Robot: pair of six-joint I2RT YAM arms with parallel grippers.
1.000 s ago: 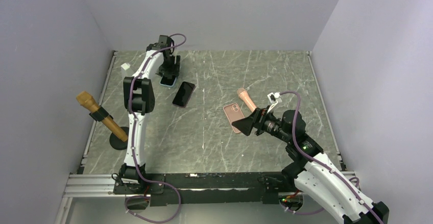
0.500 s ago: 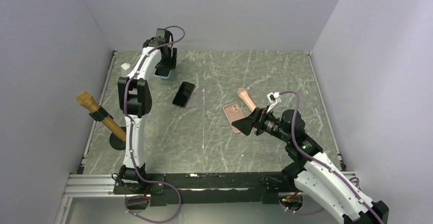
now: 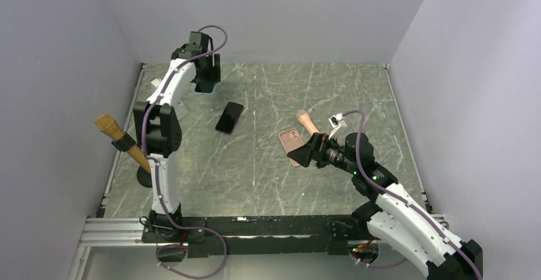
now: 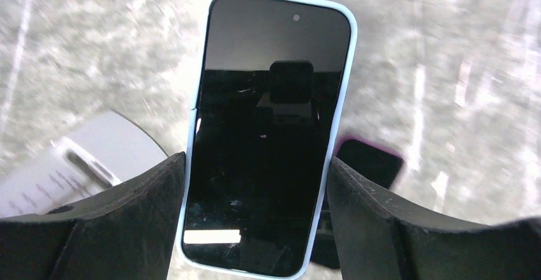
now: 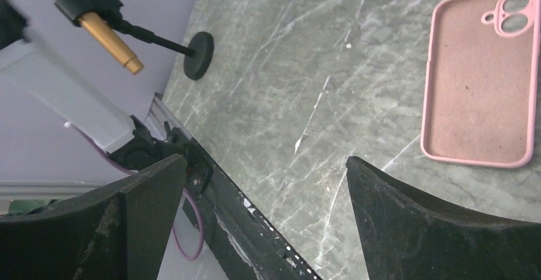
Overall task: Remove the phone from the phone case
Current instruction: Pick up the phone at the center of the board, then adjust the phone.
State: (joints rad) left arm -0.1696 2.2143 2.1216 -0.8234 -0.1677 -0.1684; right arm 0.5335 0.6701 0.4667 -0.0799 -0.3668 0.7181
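My left gripper (image 3: 205, 83) is shut on a phone in a light blue case (image 4: 271, 127), its two fingers pressing the case's long sides, and holds it raised above the table's far left; in the top view the phone (image 3: 203, 89) shows below the fingers. A second phone in a purple case (image 3: 229, 117) lies flat on the table and shows behind the held phone in the left wrist view (image 4: 373, 162). An empty pink case (image 3: 292, 143) lies at centre right, also in the right wrist view (image 5: 480, 79). My right gripper (image 3: 305, 154) is open and empty, just beside the pink case.
A pink handle-like object (image 3: 307, 122) lies behind the pink case. A gold microphone on a black round stand (image 3: 126, 145) stands at the left edge, seen also in the right wrist view (image 5: 96, 18). A long white object (image 3: 156, 83) sits far left. The black front rail (image 3: 255, 226) runs along the near edge.
My left gripper has lifted the blue-cased phone off the table and drawn it back toward the far left. The right gripper has moved slightly down.
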